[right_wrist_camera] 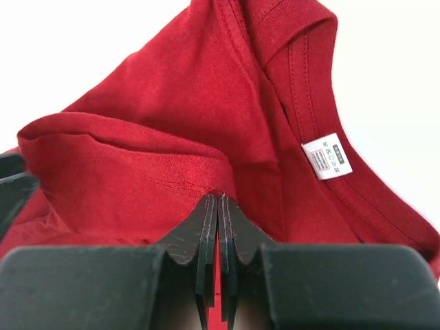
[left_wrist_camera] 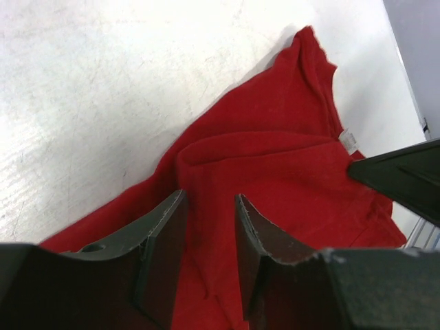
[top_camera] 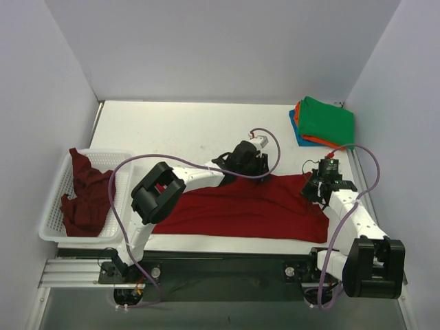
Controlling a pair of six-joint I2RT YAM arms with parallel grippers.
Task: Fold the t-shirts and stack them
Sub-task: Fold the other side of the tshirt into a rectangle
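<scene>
A bright red t-shirt (top_camera: 240,210) lies spread across the near middle of the table. My left gripper (top_camera: 237,173) hovers over its far edge; in the left wrist view the gripper (left_wrist_camera: 210,206) is open, its jaws straddling a crease of the red cloth (left_wrist_camera: 275,158). My right gripper (top_camera: 314,189) is at the shirt's right end, near the collar. In the right wrist view it (right_wrist_camera: 218,198) is shut on a fold of the red shirt (right_wrist_camera: 151,124), beside the white neck label (right_wrist_camera: 327,157). A darker maroon shirt (top_camera: 82,196) lies crumpled in the basket. Folded green (top_camera: 326,120), orange and blue shirts are stacked at the back right.
The white mesh basket (top_camera: 51,230) stands at the table's left edge. White walls close the table on three sides. Purple cables loop above both arms. My right gripper's dark body (left_wrist_camera: 405,179) shows at the right of the left wrist view.
</scene>
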